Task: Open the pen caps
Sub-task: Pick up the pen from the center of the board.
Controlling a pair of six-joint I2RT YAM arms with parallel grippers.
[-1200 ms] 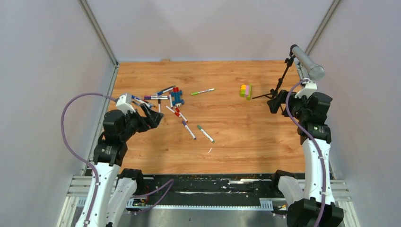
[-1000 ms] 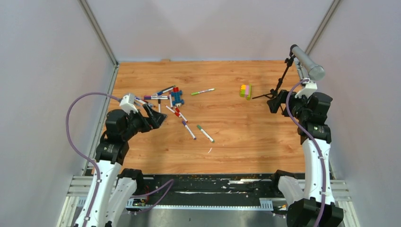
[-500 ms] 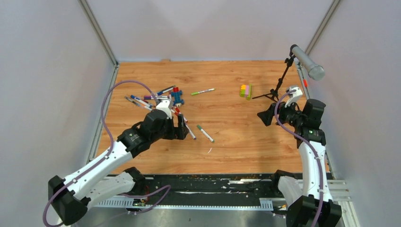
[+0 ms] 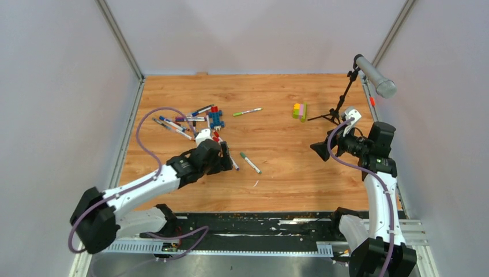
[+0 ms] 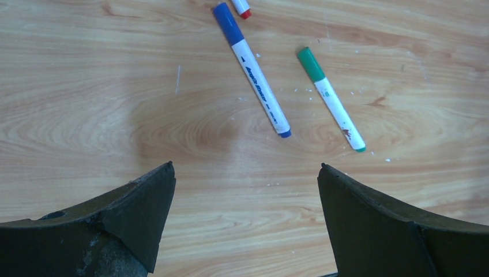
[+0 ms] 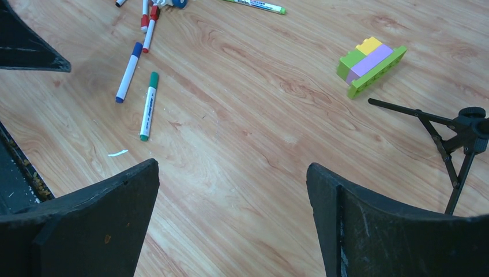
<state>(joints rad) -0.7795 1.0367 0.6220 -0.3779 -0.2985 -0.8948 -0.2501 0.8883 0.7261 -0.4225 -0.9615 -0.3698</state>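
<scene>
While left gripper [image 5: 246, 166] and right gripper [image 6: 232, 164] gape empty, pens [image 4: 185, 119] strew the worktop [image 4: 288, 167].
Blue pen [image 5: 256, 75] and green pen [image 5: 331, 99], caps [image 5: 229, 24] on, lie at the left gripper's twelve and one o'clock; others cluster at the worktop's ten o'clock.

pens [image 4: 189, 119]: slim, white-barrelled, lying flat; most clustered left of centre in the top view.
pen caps [image 5: 311, 63]: coloured, seated on their barrels.
blue-capped pen [image 5: 252, 69]: beside the green-capped pen [image 5: 331, 99], apart.

Desk [image 4: 300, 173]: orange-brown wood-grain top, centre of frame. Walls [image 4: 254, 34]: plain pale grey panels at left, back and right. Corner posts [image 4: 120, 39]: bare metal, upper left and upper right. Black strip [image 4: 259, 226]: metal-railed, along the bottom edge. Light: even and soft.
</scene>
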